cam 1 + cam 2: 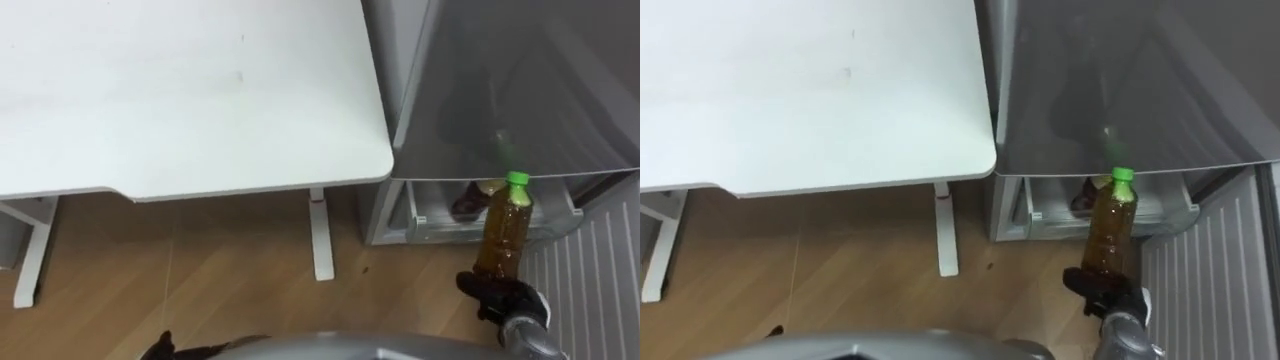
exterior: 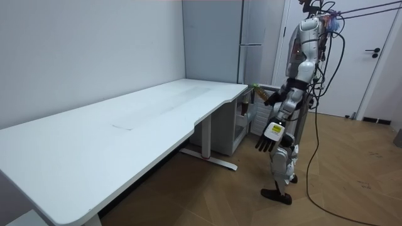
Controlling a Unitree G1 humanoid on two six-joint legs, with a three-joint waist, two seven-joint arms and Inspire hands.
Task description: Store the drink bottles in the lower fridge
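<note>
A bottle [image 1: 505, 235] of amber drink with a green cap leans towards the fridge in my right hand [image 1: 500, 297], whose dark fingers are curled round its base. It hangs just in front of the open lower fridge compartment [image 1: 425, 222], higher than the drawer's front edge. Inside the drawer lie a dark reddish item [image 1: 466, 201] and a yellowish cap [image 1: 491, 186] behind the bottle. In the room view my left hand [image 2: 266, 139] hangs by my side with straight fingers, holding nothing. I stand facing the fridge at the table's end.
The white table [image 1: 180, 90] fills the left, its corner close to the fridge's grey upper door [image 1: 520, 90]. A white table leg [image 1: 320, 235] stands on the wooden floor. The open lower door [image 1: 590, 285] with its ribbed inside is at my right.
</note>
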